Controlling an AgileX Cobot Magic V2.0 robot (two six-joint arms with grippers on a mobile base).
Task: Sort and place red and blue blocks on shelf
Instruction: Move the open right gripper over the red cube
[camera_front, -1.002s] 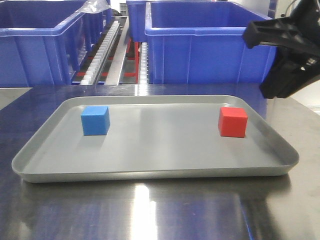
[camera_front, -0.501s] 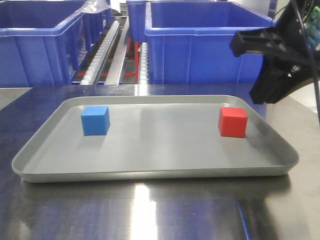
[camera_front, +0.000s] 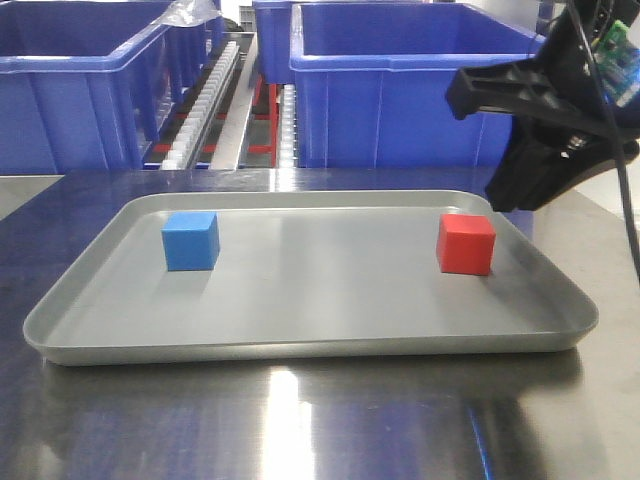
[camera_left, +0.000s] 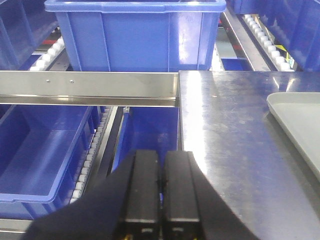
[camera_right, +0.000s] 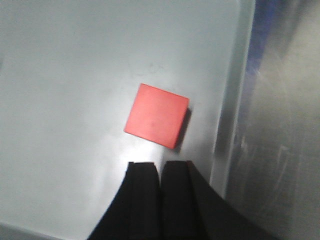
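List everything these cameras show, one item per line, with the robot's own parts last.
red block: one, bright red, on the tray's right side
blue block: one, bright blue, on the tray's left side
tray: one, grey, flat on the tabletop
tabletop: one, shiny steel, under the tray
crates: at least three, blue, on the shelf behind the tabletop
shelf: one, steel rails with white roller tracks, behind and beside the tabletop
left gripper: one, black, shut and empty, beside the tabletop's edge above lower crates
right gripper: one, black, shut and empty, above the tray near the red block
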